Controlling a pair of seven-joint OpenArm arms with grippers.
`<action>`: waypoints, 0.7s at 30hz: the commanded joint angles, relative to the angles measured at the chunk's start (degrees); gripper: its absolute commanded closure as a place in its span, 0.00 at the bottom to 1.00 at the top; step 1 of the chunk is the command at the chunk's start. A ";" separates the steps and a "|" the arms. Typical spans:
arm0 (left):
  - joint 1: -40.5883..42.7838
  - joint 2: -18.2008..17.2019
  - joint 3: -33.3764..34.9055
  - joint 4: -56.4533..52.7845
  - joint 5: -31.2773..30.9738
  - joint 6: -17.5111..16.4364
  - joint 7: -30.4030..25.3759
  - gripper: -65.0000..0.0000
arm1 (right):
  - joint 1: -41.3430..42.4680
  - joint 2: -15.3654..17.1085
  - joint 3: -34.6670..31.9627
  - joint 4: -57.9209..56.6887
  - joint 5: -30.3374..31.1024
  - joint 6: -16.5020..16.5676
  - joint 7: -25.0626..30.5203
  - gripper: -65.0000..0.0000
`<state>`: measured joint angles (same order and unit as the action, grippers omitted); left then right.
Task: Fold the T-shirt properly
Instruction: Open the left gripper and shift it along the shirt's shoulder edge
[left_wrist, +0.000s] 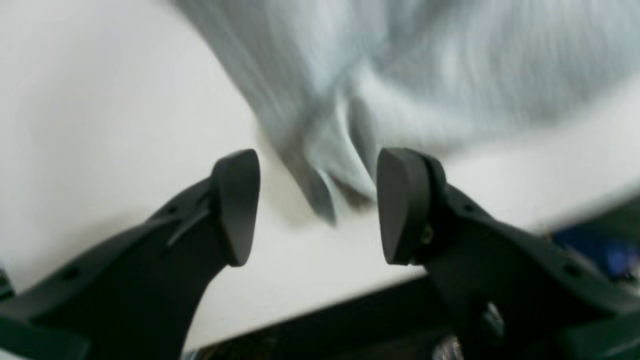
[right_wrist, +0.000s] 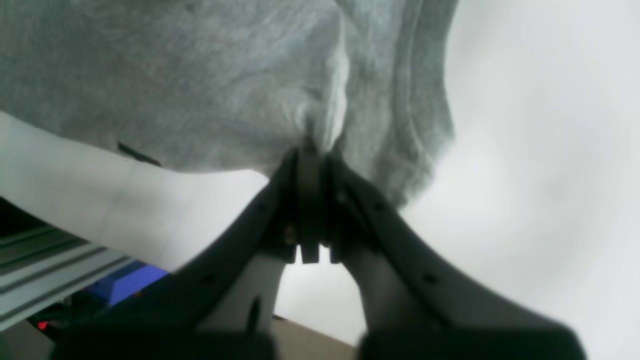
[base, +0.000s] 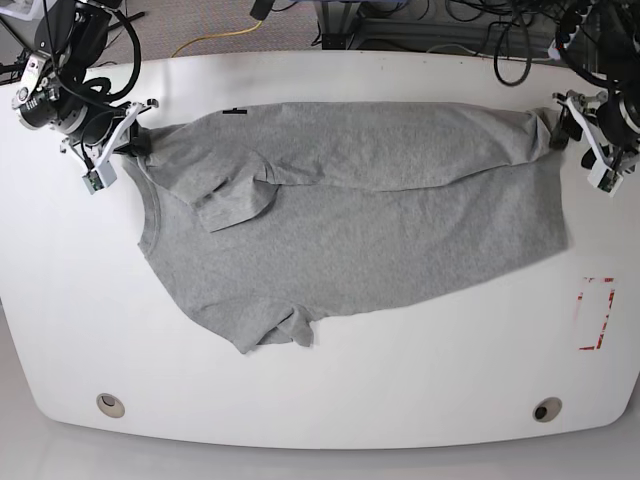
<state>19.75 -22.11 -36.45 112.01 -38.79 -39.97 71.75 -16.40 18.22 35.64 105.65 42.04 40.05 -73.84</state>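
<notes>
White table (base: 330, 400) under my view: T-shirt (base: 360, 230) partly folded, red marking (base: 597, 313) beside hem. Right pincer (right_wrist: 311, 150) clamps shirt edge; left pincer (left_wrist: 320, 205) gapes around a shirt corner, unclamped.

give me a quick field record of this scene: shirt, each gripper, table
shirt: grey T-shirt lying spread across the table, its far edge folded toward the middle
right gripper: right gripper shut on a pinch of shirt fabric at the collar end
left gripper: left gripper open, a shirt corner between its fingers, not clamped
table: white table, red marking near one edge
</notes>
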 joint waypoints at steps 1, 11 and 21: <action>-1.33 1.40 -0.34 0.74 4.46 -0.03 -0.14 0.47 | -0.43 0.73 1.77 0.86 0.46 -0.05 0.57 1.00; -2.91 10.28 5.98 0.65 27.84 -0.03 -4.18 0.47 | -1.40 0.02 2.12 -1.34 0.29 -0.05 0.57 1.00; -2.12 7.12 8.80 -10.51 36.46 -0.03 -14.21 0.47 | -1.49 1.43 2.30 -7.84 0.29 -0.05 0.92 0.92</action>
<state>18.02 -13.34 -27.22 103.22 -2.63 -40.10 59.48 -18.04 17.50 37.41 97.34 41.60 39.92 -73.73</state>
